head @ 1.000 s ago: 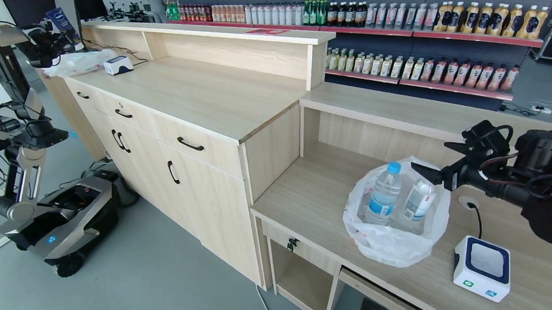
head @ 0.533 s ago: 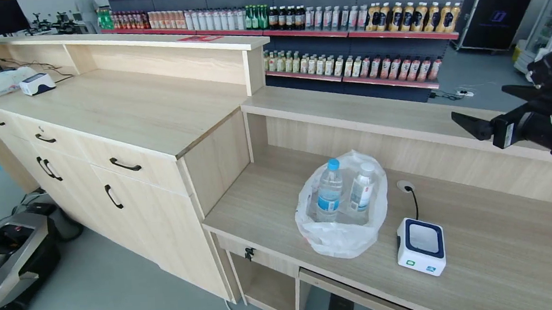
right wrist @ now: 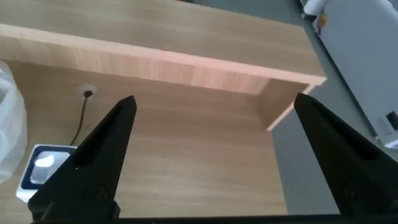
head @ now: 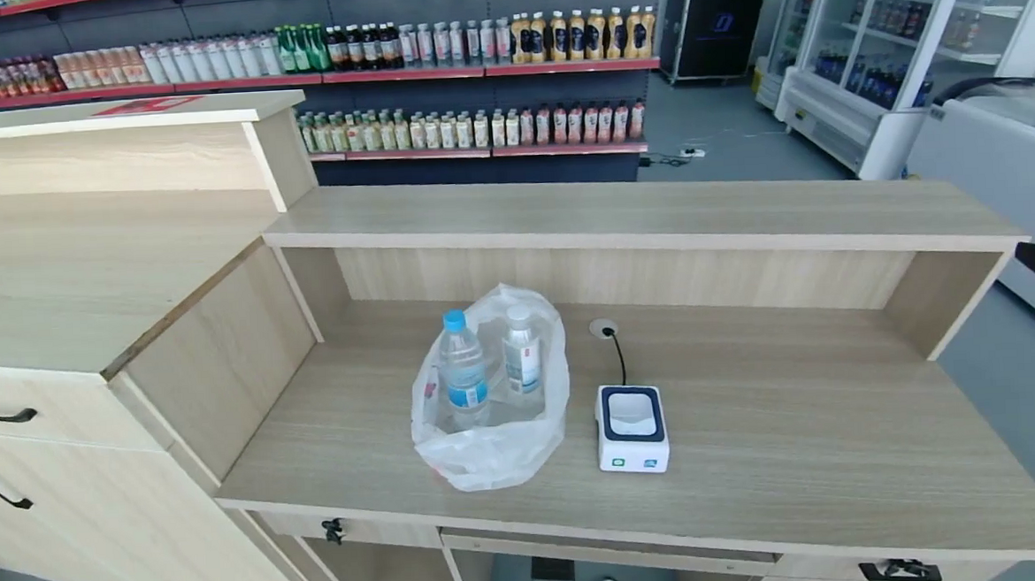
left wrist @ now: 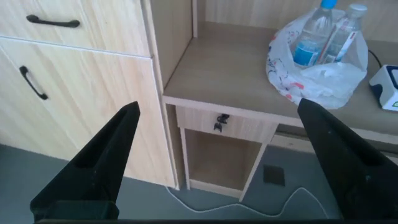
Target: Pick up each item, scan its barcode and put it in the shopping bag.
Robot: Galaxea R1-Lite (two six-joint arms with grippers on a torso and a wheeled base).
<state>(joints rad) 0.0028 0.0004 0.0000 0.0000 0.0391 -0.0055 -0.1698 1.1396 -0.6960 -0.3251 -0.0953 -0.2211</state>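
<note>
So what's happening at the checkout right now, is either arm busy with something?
Nothing is being handled. A blue-capped bottle and a white-capped bottle stand inside the shopping bag on the desk, with the scanner just to the bag's right. The left hand is open and empty, out in front of the desk's left corner. The right hand is open and empty above the desk's right half.

Head view has swung right along the pale wooden counter; the black right gripper has withdrawn from the translucent white plastic shopping bag toward the counter's right end.
</note>
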